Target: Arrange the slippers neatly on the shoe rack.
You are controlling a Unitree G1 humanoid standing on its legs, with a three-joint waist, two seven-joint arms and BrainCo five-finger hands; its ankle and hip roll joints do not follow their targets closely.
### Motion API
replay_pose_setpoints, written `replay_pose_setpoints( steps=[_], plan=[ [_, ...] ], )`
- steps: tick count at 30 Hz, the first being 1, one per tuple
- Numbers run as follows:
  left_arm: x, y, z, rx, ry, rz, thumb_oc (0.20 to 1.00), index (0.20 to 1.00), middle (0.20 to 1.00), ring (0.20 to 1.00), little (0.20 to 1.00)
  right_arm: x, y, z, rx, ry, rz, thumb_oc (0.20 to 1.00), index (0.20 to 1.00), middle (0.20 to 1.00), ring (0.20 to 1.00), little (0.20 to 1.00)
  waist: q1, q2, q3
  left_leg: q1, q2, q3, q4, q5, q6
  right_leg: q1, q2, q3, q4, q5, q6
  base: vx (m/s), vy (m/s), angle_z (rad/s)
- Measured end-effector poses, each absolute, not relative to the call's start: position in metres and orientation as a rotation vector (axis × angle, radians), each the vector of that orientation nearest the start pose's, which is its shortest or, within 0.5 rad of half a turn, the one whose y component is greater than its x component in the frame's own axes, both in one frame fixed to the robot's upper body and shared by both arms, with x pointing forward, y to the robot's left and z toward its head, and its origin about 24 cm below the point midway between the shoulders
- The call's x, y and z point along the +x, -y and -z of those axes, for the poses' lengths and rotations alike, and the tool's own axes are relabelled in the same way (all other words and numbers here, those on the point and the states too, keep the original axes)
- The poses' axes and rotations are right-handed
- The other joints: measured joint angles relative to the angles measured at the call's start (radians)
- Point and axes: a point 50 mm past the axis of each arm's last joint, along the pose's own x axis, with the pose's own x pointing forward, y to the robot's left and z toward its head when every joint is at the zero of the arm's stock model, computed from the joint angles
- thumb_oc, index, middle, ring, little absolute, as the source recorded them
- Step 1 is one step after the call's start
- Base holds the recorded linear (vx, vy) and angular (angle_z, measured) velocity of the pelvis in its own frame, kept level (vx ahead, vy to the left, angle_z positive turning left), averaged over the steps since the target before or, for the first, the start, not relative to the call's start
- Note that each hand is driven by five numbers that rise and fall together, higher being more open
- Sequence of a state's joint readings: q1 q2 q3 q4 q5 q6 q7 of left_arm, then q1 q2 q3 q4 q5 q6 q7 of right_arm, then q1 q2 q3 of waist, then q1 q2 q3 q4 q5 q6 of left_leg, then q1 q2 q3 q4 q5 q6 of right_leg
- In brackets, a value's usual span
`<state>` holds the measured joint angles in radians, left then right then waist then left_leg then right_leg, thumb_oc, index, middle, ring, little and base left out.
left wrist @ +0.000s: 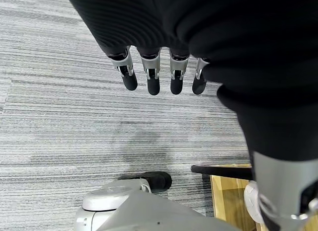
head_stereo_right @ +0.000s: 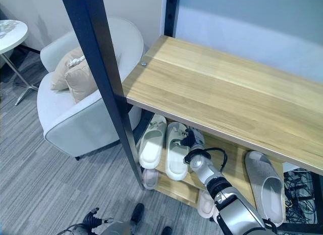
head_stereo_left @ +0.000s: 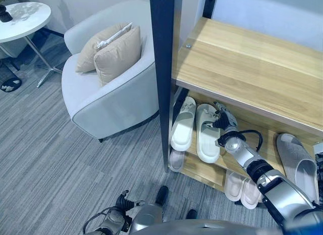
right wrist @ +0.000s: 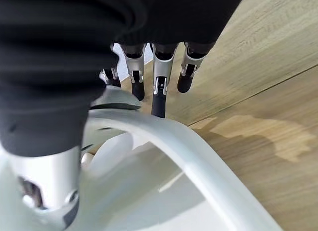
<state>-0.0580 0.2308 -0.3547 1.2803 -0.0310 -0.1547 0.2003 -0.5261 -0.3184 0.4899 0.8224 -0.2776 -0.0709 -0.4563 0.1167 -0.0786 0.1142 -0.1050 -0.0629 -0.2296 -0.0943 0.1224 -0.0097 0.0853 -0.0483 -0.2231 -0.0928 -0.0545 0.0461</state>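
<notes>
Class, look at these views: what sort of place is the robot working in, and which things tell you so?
Probably a home living room or entryway. A wooden shoe rack holds white slippers and a grey slipper; beside it stand a cushioned armchair and a small round side table on grey carpet.

A wooden shoe rack (head_stereo_left: 242,68) stands on grey carpet (head_stereo_left: 45,159). Two white slippers (head_stereo_left: 196,125) and a grey slipper (head_stereo_left: 298,161) lie on its middle shelf.

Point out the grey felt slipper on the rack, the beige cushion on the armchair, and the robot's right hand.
grey felt slipper (head_stereo_left: 295,161): left eye view, upper strap.
beige cushion (head_stereo_left: 118,55): left eye view, front face.
right hand (head_stereo_left: 222,119): left eye view, dark cover beside the white slipper.
</notes>
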Motion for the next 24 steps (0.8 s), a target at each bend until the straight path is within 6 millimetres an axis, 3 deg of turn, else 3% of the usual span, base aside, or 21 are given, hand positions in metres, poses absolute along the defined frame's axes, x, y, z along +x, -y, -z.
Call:
replay_pose_setpoints(
  steps=[6, 9, 14, 24],
  plan=[
    [0.113, -0.214, 0.158, 0.462, -1.063, -0.022, 1.0, 1.0, 1.0, 1.0, 1.0, 0.319, 0.155, 0.0, -0.865, -0.084, 0.022, 1.0, 1.0, 1.0, 1.0, 1.0, -0.022, 0.023, -0.036, 0.031, 0.003, 0.02, -0.005, -0.005, 0.003, 0.022, -0.002, 0.019, 0.0, 0.001, -0.002, 0.0, 0.009, -0.08],
    [0.111, -0.212, 0.159, 0.451, -1.073, -0.025, 1.0, 1.0, 1.0, 1.0, 1.0, 0.298, 0.157, 0.017, -0.83, -0.136, 0.022, 1.0, 1.0, 1.0, 1.0, 1.0, -0.034, 0.025, -0.059, 0.037, 0.003, 0.03, -0.005, -0.008, 0.007, 0.026, -0.004, 0.028, 0.0, 0.002, -0.003, 0.0, 0.002, -0.13],
    [0.109, -0.212, 0.16, 0.447, -1.078, -0.021, 1.0, 1.0, 1.0, 1.0, 1.0, 0.283, 0.162, 0.03, -0.818, -0.186, 0.019, 1.0, 1.0, 1.0, 1.0, 1.0, -0.075, 0.033, -0.066, 0.054, 0.009, 0.056, -0.005, -0.01, 0.009, 0.032, -0.003, 0.051, 0.0, 0.007, -0.003, -0.01, 0.003, -0.16],
    [0.103, -0.209, 0.162, 0.426, -1.108, -0.003, 1.0, 1.0, 1.0, 1.0, 1.0, 0.253, 0.158, 0.044, -0.723, -0.237, -0.04, 1.0, 1.0, 1.0, 1.0, 1.0, -0.11, 0.051, -0.083, 0.071, 0.015, 0.083, -0.005, -0.015, 0.011, 0.038, -0.002, 0.077, -0.001, 0.013, -0.009, -0.01, 0.005, -0.08]
  ],
)
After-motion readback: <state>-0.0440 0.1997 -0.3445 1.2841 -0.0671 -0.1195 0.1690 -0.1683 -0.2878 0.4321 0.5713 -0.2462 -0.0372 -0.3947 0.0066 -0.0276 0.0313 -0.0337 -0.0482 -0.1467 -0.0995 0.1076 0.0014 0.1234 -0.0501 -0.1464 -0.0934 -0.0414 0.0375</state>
